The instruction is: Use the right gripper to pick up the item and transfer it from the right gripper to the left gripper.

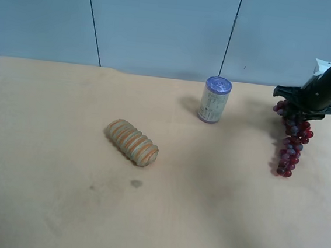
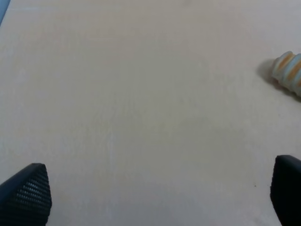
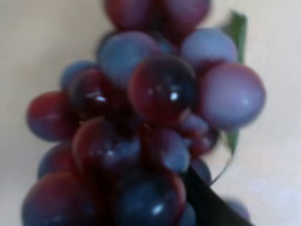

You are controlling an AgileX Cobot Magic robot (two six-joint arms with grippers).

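The item, a long bunch of dark red and purple toy grapes (image 1: 293, 143), hangs at the exterior high view's right, its lower tip near the table. My right gripper (image 1: 301, 108) holds its upper end. In the right wrist view the grapes (image 3: 160, 122) fill the frame, with a green leaf (image 3: 235, 28) behind them and one black finger (image 3: 209, 202) pressed against the bunch. My left gripper (image 2: 155, 197) is open and empty over bare table. Only its two fingertips (image 2: 28, 193) show, and it is out of the exterior high view.
A tan ridged cylinder with orange stripes (image 1: 132, 142) lies mid-table; its end also shows in the left wrist view (image 2: 289, 70). A white can with a blue lid (image 1: 215, 99) stands at the back, left of the grapes. The tan table (image 1: 58, 207) ends at a blue wall.
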